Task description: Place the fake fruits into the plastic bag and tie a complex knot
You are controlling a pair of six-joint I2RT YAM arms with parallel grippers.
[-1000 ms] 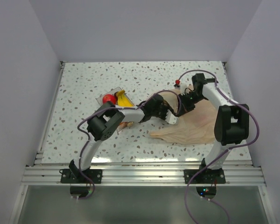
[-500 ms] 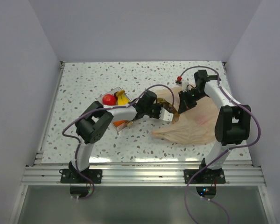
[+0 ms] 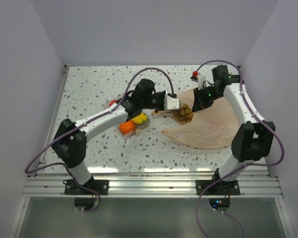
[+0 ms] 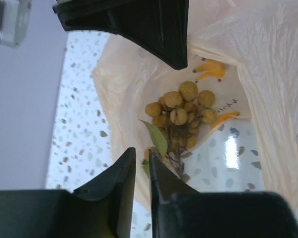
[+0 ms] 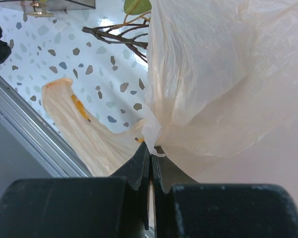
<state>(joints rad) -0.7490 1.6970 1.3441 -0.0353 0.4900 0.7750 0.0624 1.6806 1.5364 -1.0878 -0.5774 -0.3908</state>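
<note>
The tan-brown grape cluster (image 3: pixel 183 114) (image 4: pixel 181 116) lies in the mouth of the peach plastic bag (image 3: pixel 208 126) (image 4: pixel 268 74), with its green leaf and stem toward my left gripper (image 3: pixel 174 106) (image 4: pixel 141 151). That gripper hovers just left of the cluster, its jaws a narrow gap apart with nothing between them. My right gripper (image 3: pixel 202 100) (image 5: pixel 151 146) is shut on a bunched edge of the bag (image 5: pixel 213 74) and holds it up at the back. An orange piece (image 3: pixel 126 127), the yellow banana (image 3: pixel 139 119) and a red apple (image 3: pixel 113 104) stay by the tray.
The clear plastic tray (image 3: pixel 135 132) sits left of the bag, partly under my left arm. A bag handle (image 5: pixel 74 119) trails on the speckled table (image 3: pixel 89 89). An aluminium rail (image 3: pixel 149 178) runs along the near edge. Walls close in on both sides.
My left arm has lifted up and drawn slightly away from the bag, and the grape cluster now lies in its mouth. The left jaws have parted slightly. My right gripper has pulled the bag edge back.
</note>
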